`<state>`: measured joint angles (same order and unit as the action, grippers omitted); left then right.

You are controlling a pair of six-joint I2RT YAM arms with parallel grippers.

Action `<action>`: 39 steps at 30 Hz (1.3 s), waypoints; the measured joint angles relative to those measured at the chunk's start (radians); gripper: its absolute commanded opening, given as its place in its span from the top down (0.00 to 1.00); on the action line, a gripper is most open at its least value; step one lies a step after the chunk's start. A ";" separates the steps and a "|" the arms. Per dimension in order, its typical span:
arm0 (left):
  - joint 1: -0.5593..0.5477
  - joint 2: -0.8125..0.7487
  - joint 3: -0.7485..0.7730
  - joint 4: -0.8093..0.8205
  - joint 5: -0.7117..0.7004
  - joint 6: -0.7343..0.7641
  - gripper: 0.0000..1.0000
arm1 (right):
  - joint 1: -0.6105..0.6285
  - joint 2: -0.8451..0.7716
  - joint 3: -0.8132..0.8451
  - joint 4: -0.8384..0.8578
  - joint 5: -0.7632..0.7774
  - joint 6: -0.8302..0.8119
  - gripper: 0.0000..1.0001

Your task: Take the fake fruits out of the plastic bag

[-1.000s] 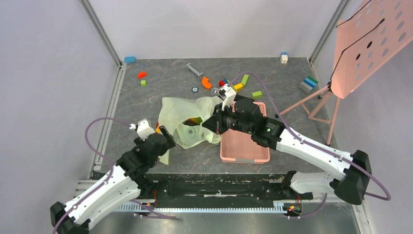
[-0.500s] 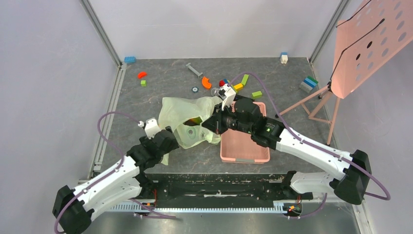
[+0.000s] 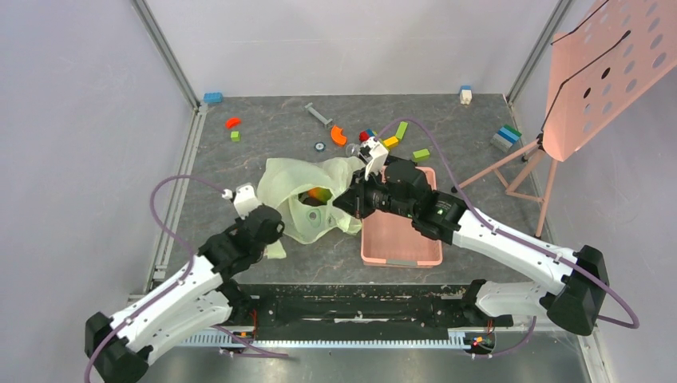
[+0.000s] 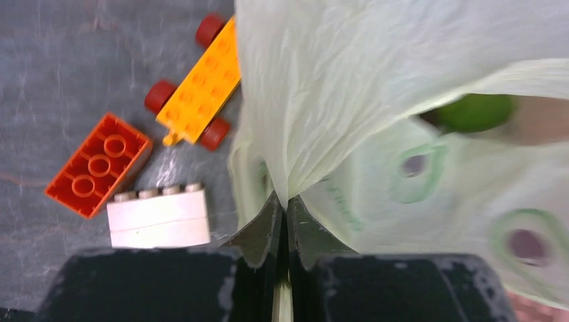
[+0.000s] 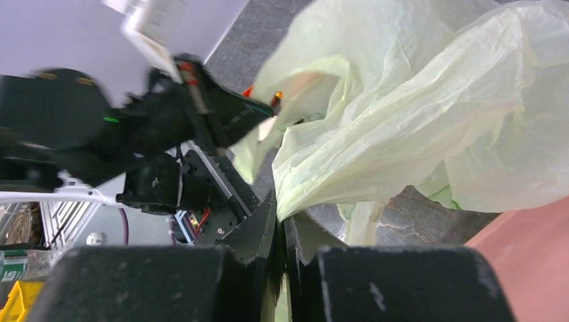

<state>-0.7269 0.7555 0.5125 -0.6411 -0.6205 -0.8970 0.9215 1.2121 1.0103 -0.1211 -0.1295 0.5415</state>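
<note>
Left pincer (image 4: 282, 200): clenched, both dark fingers pressed together on a fold of the plastic bag (image 4: 376, 100) at its near left corner. Right pincer (image 5: 282, 204): clenched likewise, gripping a gathered edge of the same bag on its right side, close to the left rim of the pink basket (image 3: 399, 239). Bag: pale green, thin, crinkled and translucent with ringed darker spots; it lies on the grey bench (image 3: 263, 136) between the two arms, just beside the basket, with its film drawn taut from each grip. Fake fruits: inside the bag. An orange-and-green mango (image 3: 318, 194) shows through the middle of the bag in the overhead view, and a green fruit (image 4: 478, 111) shows at a gap in the film in the left wrist view; other fruits cannot be made out. Loose items beside the bag's left edge, on the bench: one orange studded block (image 4: 99, 164), one white block (image 4: 158, 216) just near of it, and one yellow wheeled block (image 4: 199, 84) with red wheels, its end close against the bag. Further coloured blocks (image 3: 383, 137) lie scattered at the far side of the bench. Pink perforated panel (image 3: 607, 72) on a stand, at the far right.
</note>
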 measured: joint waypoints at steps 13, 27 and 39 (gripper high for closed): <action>0.006 0.040 0.559 -0.005 -0.009 0.277 0.91 | -0.088 0.000 0.001 -0.115 0.037 -0.093 0.67; 0.014 0.111 0.582 0.053 0.175 0.443 0.92 | -0.097 -0.002 0.334 -0.414 0.260 -0.317 0.39; 0.024 0.001 0.504 0.069 0.190 0.444 0.93 | -0.048 0.005 0.322 -0.359 0.036 -0.374 0.81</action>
<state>-0.7033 0.7567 1.0164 -0.5720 -0.4305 -0.4534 0.8734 1.2167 1.3319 -0.4797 -0.0937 0.1673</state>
